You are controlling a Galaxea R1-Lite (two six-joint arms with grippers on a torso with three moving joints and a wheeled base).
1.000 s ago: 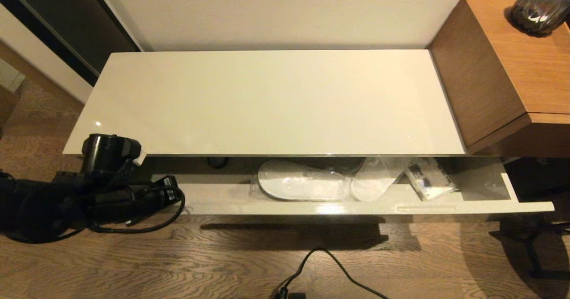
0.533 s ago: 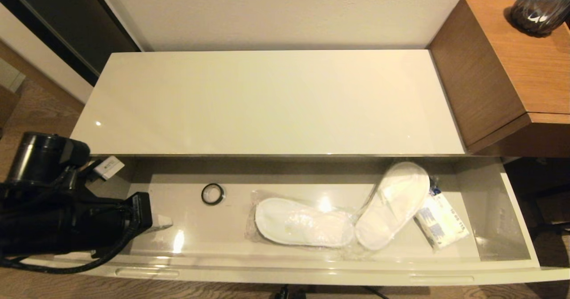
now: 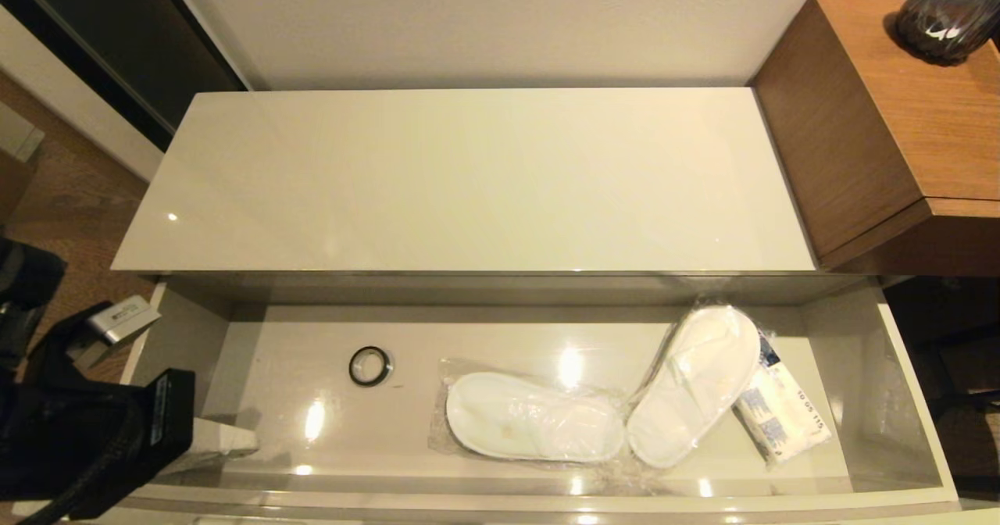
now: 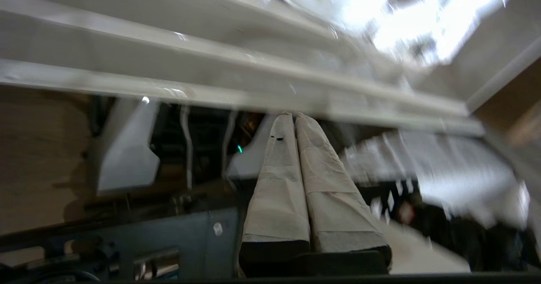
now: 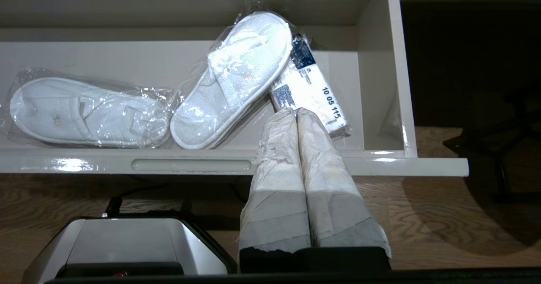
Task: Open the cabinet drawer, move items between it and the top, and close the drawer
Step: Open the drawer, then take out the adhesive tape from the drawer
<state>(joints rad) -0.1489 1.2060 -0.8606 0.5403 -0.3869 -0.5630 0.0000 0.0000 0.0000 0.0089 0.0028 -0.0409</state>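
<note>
The cabinet drawer (image 3: 906, 369) stands pulled out toward the robot, its whole floor open to view below the front edge of the top (image 3: 469, 181), which carries nothing. The slippers (image 3: 594, 408) lie in the right half of the drawer in their clear plastic: one flat with its long axis along the drawer's length, the other tilted, its toe leaning up toward the back right and its heel touching the first. A white packet with blue print (image 3: 785, 416) sits just beside the tilted slipper on the side nearer the drawer's right wall. The tape roll (image 3: 370, 366) lies flat by itself left of the middle, well apart from the slippers. The left hand (image 4: 295, 119) is at the drawer's left front corner, fingers pressed together, its tips close against the edge of the glossy front panel. The right hand (image 5: 296, 115) hovers outside the drawer front on the right, closed and empty, pointing in over the front edge toward the packet and the tilted slipper. So the right hand looks the nearer one for the slippers, the left for the tape roll. Reaching in likely means clearing the front lip and staying below the overhanging top; the middle of the drawer floor offers free room.
</note>
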